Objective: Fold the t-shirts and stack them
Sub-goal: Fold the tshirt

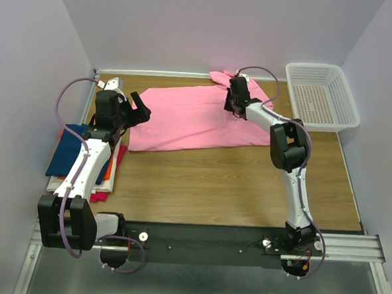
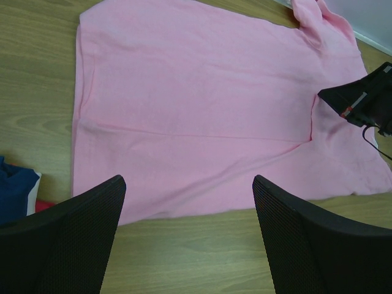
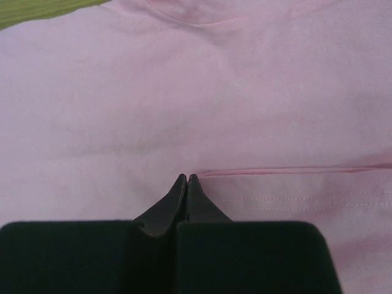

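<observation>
A: Top view?
B: The pink t-shirt [image 1: 191, 120] lies spread on the far half of the counter [image 1: 214, 181]. The left claw [image 1: 142, 110] hovers at its left edge, jaws wide, holding nothing. The right claw [image 1: 233, 108] is down on the shirt's collar end. The folded stack [image 1: 72, 153], dark blue on top, sits at the counter's left edge, and the white basket [image 1: 291, 93] far right.
A: Left wrist?
B: Black fingers [image 2: 73, 245] far apart above the shirt's edge.
A: Right wrist?
B: Jaws pinched together, gripping pink cloth at a hem line.
</observation>
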Action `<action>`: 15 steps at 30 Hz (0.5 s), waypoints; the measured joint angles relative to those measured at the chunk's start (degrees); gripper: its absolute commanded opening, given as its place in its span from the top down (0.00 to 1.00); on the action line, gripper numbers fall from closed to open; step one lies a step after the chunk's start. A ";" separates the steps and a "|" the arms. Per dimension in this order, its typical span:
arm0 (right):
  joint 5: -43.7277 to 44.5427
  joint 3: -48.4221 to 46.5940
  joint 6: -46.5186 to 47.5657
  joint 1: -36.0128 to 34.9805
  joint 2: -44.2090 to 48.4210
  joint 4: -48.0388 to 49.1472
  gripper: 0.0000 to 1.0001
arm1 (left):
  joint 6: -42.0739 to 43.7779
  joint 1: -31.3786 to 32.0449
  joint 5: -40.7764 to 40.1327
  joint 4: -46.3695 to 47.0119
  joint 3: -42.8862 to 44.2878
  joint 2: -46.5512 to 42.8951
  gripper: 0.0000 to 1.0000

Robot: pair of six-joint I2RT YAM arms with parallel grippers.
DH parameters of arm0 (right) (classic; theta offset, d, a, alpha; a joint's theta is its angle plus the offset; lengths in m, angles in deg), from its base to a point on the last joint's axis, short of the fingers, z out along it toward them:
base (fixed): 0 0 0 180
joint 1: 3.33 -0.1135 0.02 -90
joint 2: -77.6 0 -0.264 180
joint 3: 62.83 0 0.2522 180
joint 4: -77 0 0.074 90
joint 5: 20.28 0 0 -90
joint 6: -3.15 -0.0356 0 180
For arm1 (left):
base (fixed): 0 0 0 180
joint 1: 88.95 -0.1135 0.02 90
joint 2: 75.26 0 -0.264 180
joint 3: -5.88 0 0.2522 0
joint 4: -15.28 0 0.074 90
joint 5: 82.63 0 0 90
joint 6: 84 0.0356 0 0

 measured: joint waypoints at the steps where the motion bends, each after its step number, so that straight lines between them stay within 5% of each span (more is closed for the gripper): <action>1: -0.02 0.00 0.02 -0.11 0.00 0.00 0.99 | 0.00 0.00 0.00 0.00 0.00 0.00 0.08; 15: -0.46 0.02 1.51 -1.95 0.00 0.07 1.00 | 0.00 0.00 0.00 0.00 0.00 0.00 0.08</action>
